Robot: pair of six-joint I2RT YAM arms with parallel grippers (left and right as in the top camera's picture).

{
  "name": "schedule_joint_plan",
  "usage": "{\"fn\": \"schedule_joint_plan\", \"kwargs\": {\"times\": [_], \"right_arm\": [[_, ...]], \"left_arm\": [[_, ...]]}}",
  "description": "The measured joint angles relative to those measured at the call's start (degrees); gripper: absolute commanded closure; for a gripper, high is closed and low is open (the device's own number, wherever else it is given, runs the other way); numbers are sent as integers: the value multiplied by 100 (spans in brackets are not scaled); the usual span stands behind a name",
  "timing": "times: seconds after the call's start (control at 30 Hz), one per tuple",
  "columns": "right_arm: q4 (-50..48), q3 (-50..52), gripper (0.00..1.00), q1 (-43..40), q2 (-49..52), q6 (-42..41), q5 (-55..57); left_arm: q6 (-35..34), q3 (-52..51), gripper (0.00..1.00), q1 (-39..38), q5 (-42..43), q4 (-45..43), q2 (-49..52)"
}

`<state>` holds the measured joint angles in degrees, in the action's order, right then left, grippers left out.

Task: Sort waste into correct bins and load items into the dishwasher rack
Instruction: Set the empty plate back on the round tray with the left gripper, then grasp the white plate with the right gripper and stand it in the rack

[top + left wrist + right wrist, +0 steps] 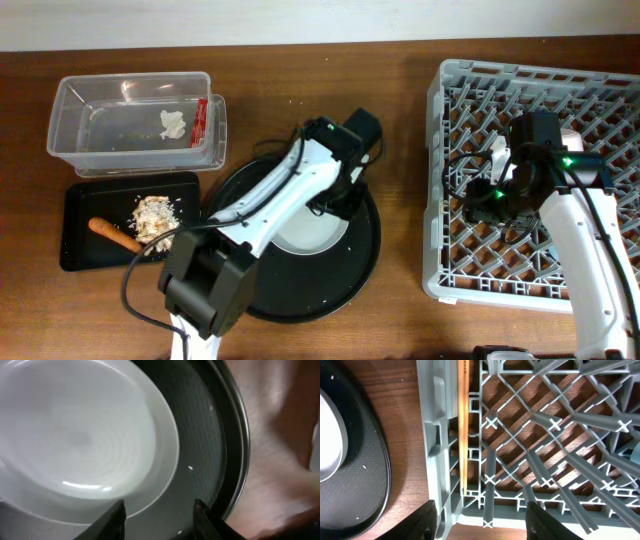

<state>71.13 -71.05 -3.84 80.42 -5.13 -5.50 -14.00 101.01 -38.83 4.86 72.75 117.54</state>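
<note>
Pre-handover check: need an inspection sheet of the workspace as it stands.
Surface: brown wooden table; specks on the round black tray.
Job's things: plate on the round tray; tissue and red wrapper in the clear tub; scraps and carrot piece in the black tray; rack; bowl and cup not clearly seen.
Clutter: wooden stick lying in the rack.
Grippers: left gripper open, at the plate's rim; right gripper open, over the rack.
Cables: black cable by the left arm.
Surroundings: pale wall.
</note>
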Motion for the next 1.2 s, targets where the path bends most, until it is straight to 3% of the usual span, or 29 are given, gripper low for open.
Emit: {"fn": "schedule_joint_plan", "kwargs": {"times": [0.1, 0.2, 0.4, 0.6, 0.67, 0.87, 1.13, 1.2], "right_arm": [[85, -284, 39, 2, 4, 46, -181], [-48, -848, 36, 162, 4, 111, -498], [-632, -933, 36, 1565, 122, 44, -715], [-1062, -955, 36, 2605, 1027, -345, -750], [-1163, -955, 37, 2782, 1381, -535, -756], [-1423, -957, 38, 3034, 2461, -1019, -754], [-1928, -957, 47, 3141, 3386, -1598, -750], [-1980, -957, 56, 3141, 3554, -1674, -752]], "left_arm": [[-2, 92, 57, 319, -162, 221, -282], [-96, 103, 56, 1285, -511, 629, -1252], [-170, 129, 55, 2704, -772, 1421, -2944], [-229, -1473, 30, 3241, -1014, 708, -4242], [-227, -2017, 23, 3515, -1038, 385, -4450], [-251, -2896, 17, 4214, -1027, -68, -4485], [-258, -2929, 14, 4236, -1025, -219, -4478], [-258, -2929, 13, 4236, -1025, -219, -4478]]}}
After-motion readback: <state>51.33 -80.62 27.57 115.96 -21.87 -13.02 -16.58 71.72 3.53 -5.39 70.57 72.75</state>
